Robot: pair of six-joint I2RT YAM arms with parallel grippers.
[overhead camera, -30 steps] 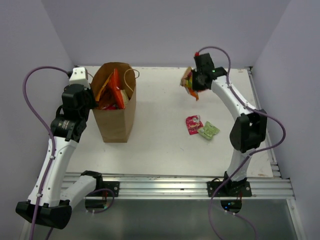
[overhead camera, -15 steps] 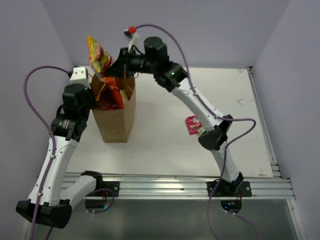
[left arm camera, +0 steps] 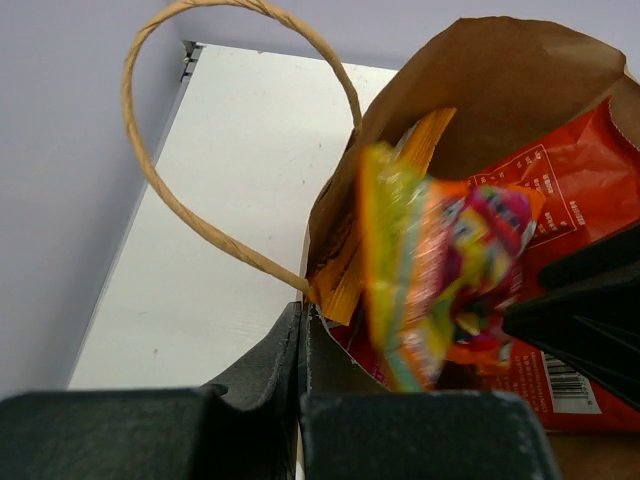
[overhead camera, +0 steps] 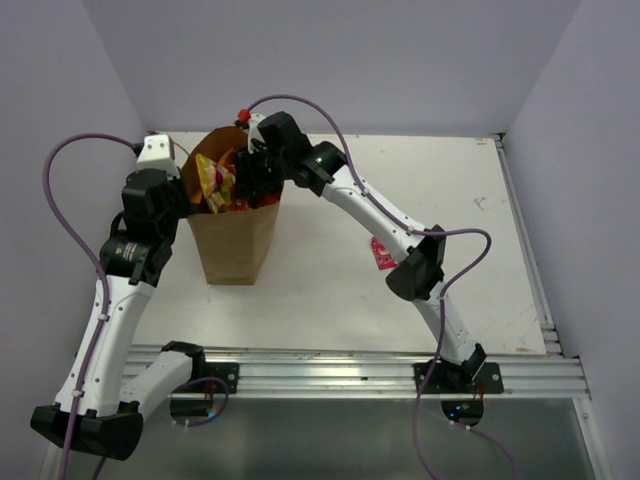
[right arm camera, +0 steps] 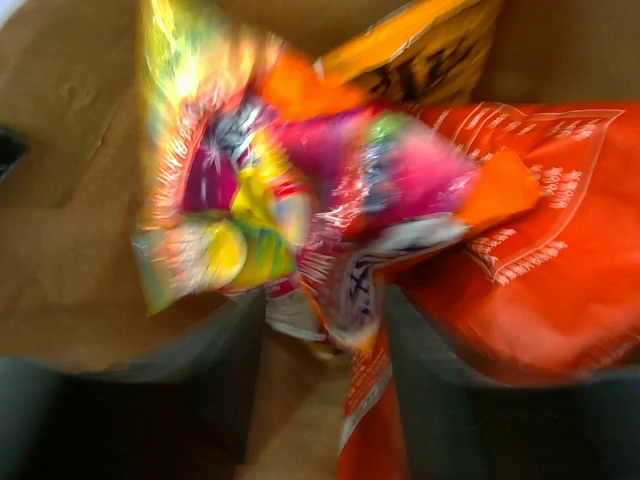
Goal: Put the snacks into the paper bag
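The right gripper is hanging in the mouth of the paper bag, its fingers opening to let go of a multicoloured packet. The packet is blurred and is sitting at rim height, just past the fingertips.

There is little room here. The brown inner wall is running close on one side of the fingers. On the other side a red chip bag is crowding in, touching the packet. Beyond the fingertips an orange chip bag is standing against the far wall of the bag. Both chip bags are upright inside, their tops reaching the rim.

The left gripper is pressing together on the near rim of the bag, paper caught in the slit between its fingers. One twisted handle is looping up and outward from that grip.

Behind the right arm's elbow, open table is spreading wide. A pink packet is lying there, well away from the bag and partly hidden by the arm.
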